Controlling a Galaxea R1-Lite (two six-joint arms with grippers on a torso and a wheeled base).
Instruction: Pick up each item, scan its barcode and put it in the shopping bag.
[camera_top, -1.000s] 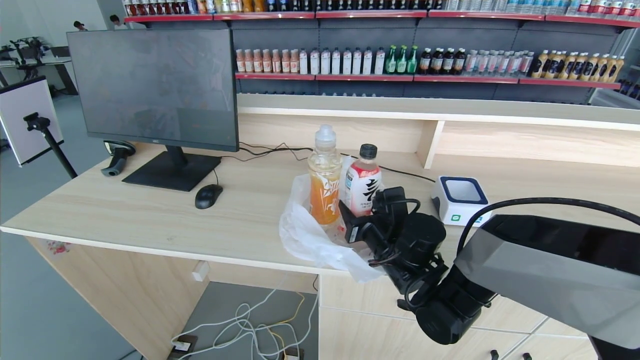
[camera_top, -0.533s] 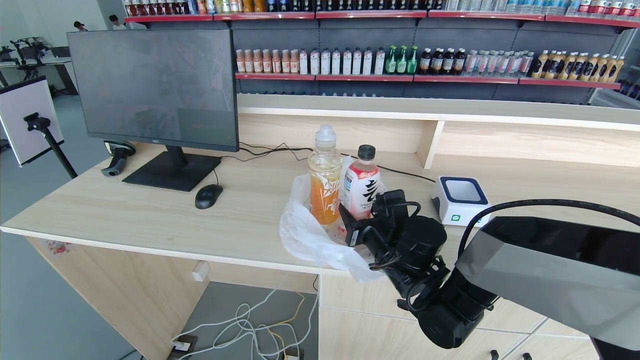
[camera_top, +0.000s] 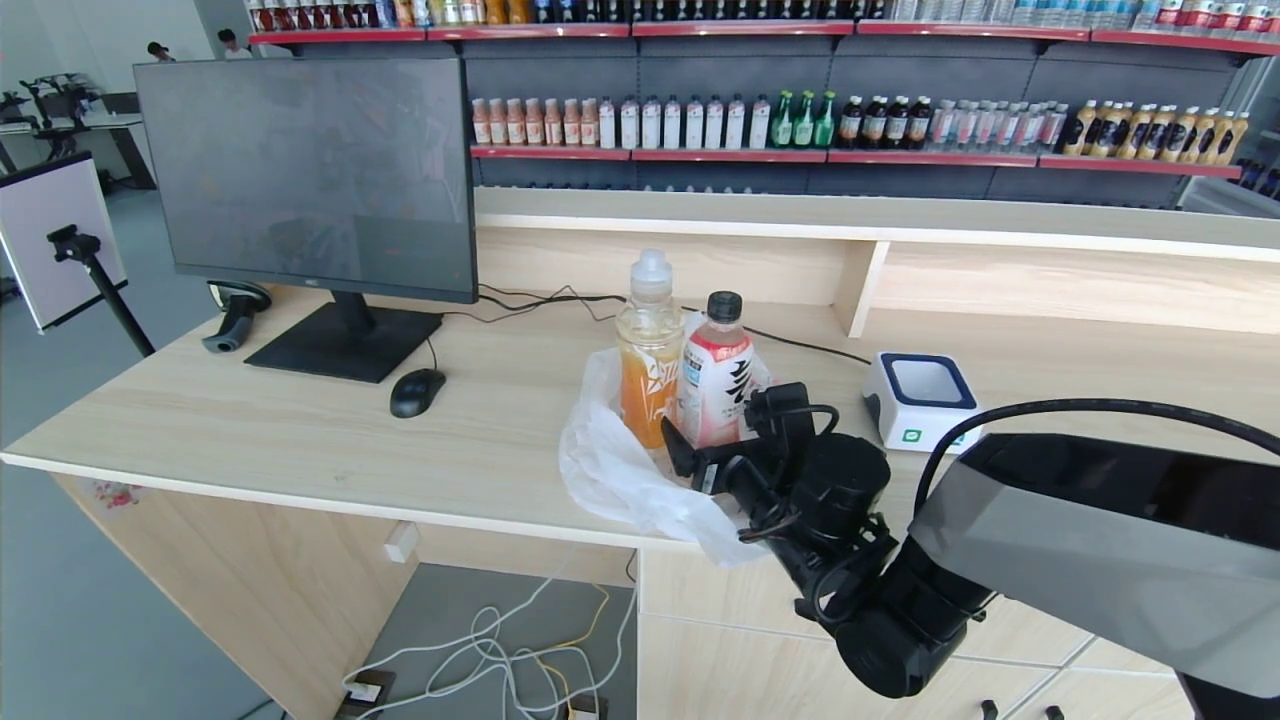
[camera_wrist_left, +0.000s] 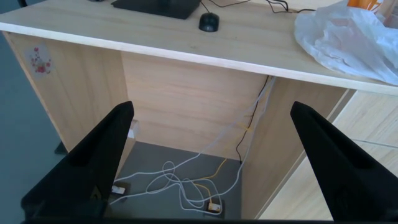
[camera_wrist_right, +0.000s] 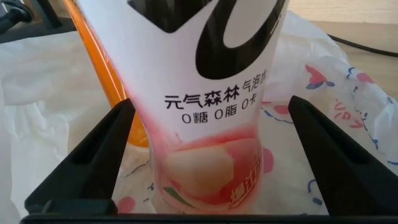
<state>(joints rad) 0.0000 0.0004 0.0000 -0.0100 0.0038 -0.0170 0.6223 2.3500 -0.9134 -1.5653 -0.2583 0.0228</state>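
Two drink bottles, one shopping bag, two tools, plus counter fittings.

1. Shopping bag (camera_top: 610, 470): thin white plastic, crumpled and open. It lies on the counter (camera_top: 250, 430) at the front edge, with one fold hanging over that edge.
2. Orange bottle (camera_top: 650, 350): clear body, orange drink, pale cap. It stands upright in the bag.
3. Pink-and-white bottle (camera_top: 715, 375): black cap, white label, pink lower part. It stands in the bag just to the right of the orange bottle and is about upright. Whether the two touch cannot be told.
4. Right tool (camera_wrist_right: 211, 104): low at the bag's right side. Its fingers are spread wide, one on either side of the pink-and-white bottle's lower part. Bag plastic and the orange bottle show in the gaps, so the tool is not clamped on the bottle.
5. Left tool (camera_wrist_left: 211, 162): fingers spread wide with nothing between them. It hangs in front of the counter, facing the open recess and the cables (camera_wrist_left: 186, 186) on the floor.
6. Square scanner box (camera_top: 920, 398): white with a dark blue rim, on the counter to the right of the bag.
7. Monitor (camera_top: 310, 170): dark screen, on the left part of the counter.
8. Mouse (camera_top: 417, 391): black, near the foot of the monitor's stand.
9. Handheld scanner (camera_top: 235, 315): beside the monitor's stand, at the far left.
10. Shelves (camera_top: 800, 155): behind the counter, red-edged, holding rows of bottled drinks.
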